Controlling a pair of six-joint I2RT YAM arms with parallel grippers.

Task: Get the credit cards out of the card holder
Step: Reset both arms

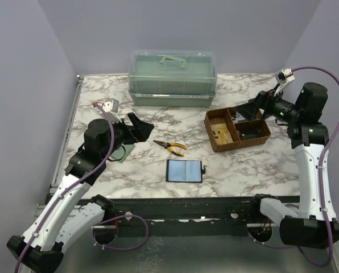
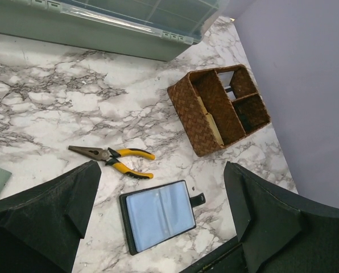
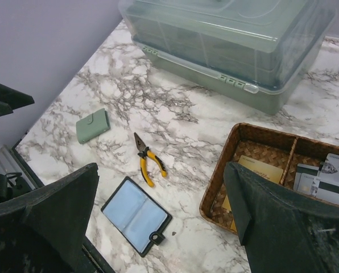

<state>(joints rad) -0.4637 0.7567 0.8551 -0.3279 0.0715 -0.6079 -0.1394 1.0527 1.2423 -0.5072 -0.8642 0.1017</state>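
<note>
The card holder [image 1: 184, 170] lies unfolded on the marble near the front edge, its blue-grey lining up and its snap tab to the right. It also shows in both wrist views [image 2: 158, 215] [image 3: 134, 214]. I cannot tell whether its sleeves hold anything. Grey credit cards [image 3: 323, 177] lie in a compartment of the wicker basket [image 1: 210, 135], beside a tan card [image 3: 260, 168]. My left gripper [image 1: 140, 126] hangs open above the table, left of the holder. My right gripper [image 1: 246, 111] hangs open over the basket. Neither touches anything.
Yellow-handled pliers [image 1: 170, 147] lie just behind the card holder. A sage-green snap wallet [image 1: 123, 152] sits beneath the left arm. A large green lidded box [image 1: 172, 77] stands at the back. Purple walls close in both sides.
</note>
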